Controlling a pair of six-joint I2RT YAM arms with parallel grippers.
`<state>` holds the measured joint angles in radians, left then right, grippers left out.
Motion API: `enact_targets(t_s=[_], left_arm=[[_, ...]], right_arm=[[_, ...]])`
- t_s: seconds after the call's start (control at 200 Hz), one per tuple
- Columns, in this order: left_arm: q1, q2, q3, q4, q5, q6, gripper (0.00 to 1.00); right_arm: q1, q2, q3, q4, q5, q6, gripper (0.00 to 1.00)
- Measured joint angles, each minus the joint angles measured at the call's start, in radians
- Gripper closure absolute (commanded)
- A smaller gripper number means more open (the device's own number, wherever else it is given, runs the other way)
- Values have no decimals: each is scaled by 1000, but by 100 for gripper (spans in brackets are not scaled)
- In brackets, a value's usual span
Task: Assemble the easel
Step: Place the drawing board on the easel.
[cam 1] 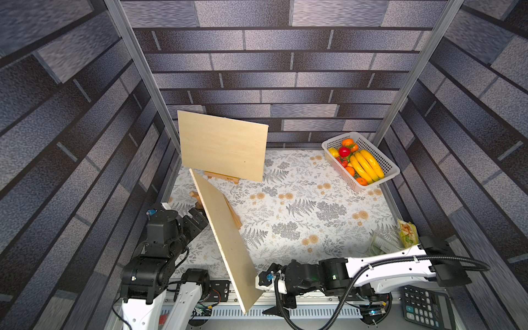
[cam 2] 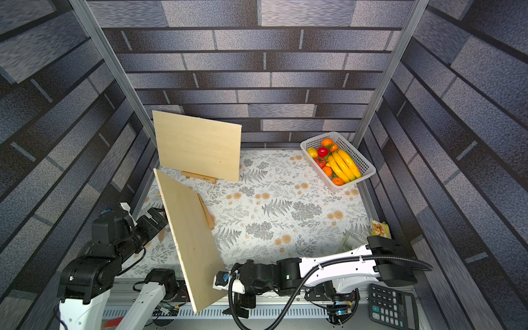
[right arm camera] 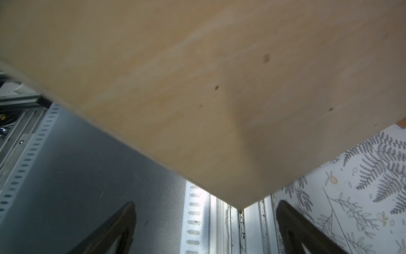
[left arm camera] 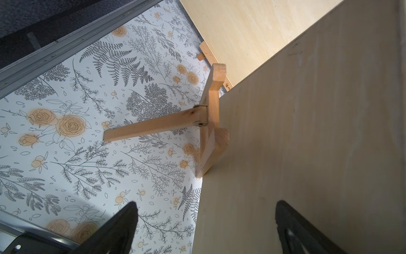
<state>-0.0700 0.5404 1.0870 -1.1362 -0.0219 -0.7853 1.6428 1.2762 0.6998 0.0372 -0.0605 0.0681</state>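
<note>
Both grippers open around the near board, which leaned on its easel.
Nearest, the right gripper had its fingers wide apart, a corner of the board lying between them in the wrist view, the hand pushing against it. Farther in, the left gripper was likewise spread behind the board, near the easel's hinged rear leg. The step looked like still setting the board: the right hand should push it inward along the easel while the left stays by it, since the small easel looked easy to tip. Beyond stood a second board.
</note>
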Motion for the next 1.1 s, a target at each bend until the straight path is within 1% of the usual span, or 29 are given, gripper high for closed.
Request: enact_targets(t_s=[0.155,0.351,0.546,0.731,0.957,1.102], left_arm=[[0,0,0,0,0,0,1],[5,0,0,0,0,0,1],[6,0,0,1,0,0,0],[13,13,0,18,0,0,0],[30,35,0,32,4,8,0],[60,35,0,35,18,24,0]], right_arm=[[-2,42,0,58,29,-8,0],[-58,57,15,99,37,-19,0],[-94,92,48,102,-2,-45,0],[-132,95,71,100,-20,-72,0],[-211,97,156,75,-52,-116,0],[-257,132,210,71,-86,-133,0]])
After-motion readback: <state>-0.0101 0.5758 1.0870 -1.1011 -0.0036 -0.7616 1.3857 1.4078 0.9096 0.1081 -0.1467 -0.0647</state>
